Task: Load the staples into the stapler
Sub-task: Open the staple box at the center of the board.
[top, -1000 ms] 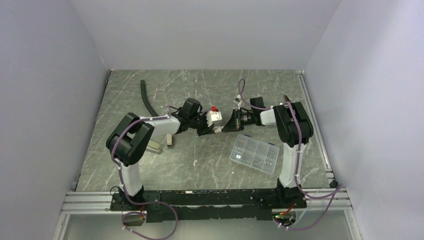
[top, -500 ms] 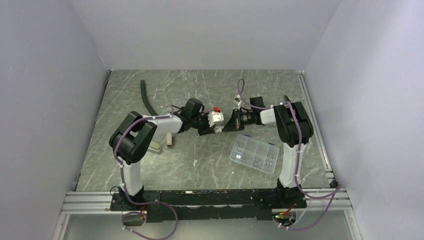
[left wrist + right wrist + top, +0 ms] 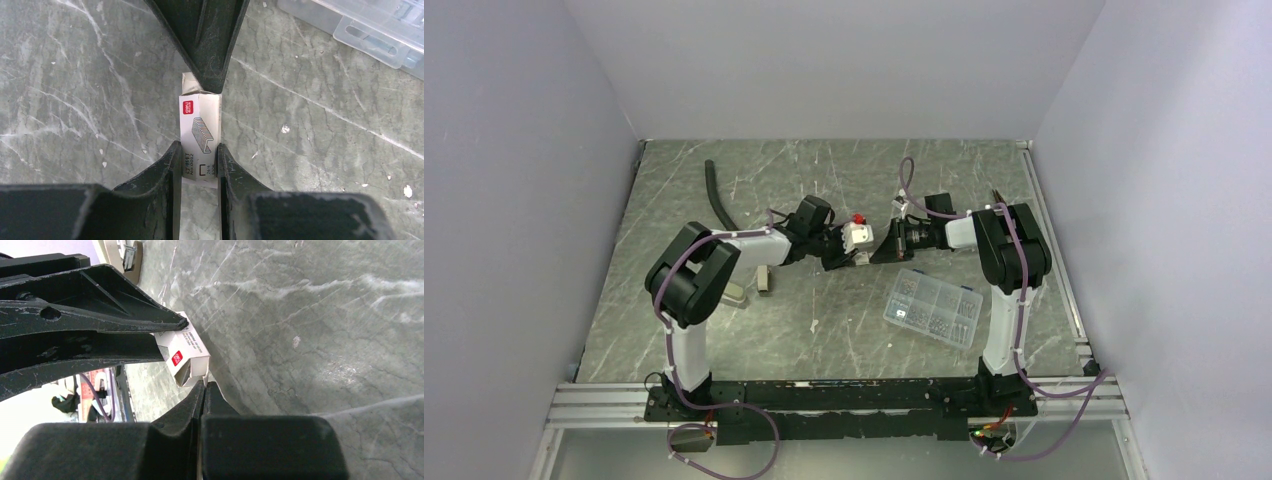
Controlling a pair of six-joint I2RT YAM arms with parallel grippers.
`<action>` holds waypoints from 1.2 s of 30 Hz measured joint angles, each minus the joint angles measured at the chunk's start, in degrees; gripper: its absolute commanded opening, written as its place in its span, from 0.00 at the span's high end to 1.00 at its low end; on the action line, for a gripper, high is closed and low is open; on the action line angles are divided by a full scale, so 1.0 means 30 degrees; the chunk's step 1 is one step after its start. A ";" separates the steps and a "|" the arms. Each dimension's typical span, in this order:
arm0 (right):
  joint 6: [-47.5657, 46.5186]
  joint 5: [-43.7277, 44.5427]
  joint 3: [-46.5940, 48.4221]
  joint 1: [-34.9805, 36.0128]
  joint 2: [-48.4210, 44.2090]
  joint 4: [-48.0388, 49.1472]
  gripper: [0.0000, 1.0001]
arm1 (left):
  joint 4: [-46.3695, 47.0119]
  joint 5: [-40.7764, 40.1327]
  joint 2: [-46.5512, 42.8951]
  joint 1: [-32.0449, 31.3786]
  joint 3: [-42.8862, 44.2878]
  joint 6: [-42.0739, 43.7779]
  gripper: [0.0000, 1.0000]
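Your left gripper (image 3: 198, 148) clamps the staple box (image 3: 200, 125); hold it firm while the right gripper (image 3: 202, 385), closed at the flap (image 3: 189, 83), pulls straight.

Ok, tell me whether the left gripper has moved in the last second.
Yes. Seen from above, the left gripper has shifted slightly right, toward the side of the clear compartment box, which has stayed put.

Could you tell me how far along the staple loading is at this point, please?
Done: the left gripper has the staple box clamped between its fingers. In hand: the right gripper, shut, is at the box's opened end flap; no staples show outside the box yet. Left: draw a strip out and load it into the stapler, which lies untouched on the table by the left arm.
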 measured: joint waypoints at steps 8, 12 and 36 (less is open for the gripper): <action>-0.0153 0.0015 0.0073 -0.0073 0.0000 -0.0270 1.00 | -0.0131 -0.0029 0.0131 -0.0044 0.0182 0.0015 0.71; -0.0226 0.0066 0.0073 -0.0087 0.0000 -0.0466 1.00 | -0.0168 -0.0036 0.0240 -0.0080 0.0204 0.0080 0.72; -0.0270 0.0831 0.0189 -0.0729 -0.0168 -0.1472 1.00 | -0.1413 -0.0867 0.0510 -0.0015 0.0670 0.0510 0.66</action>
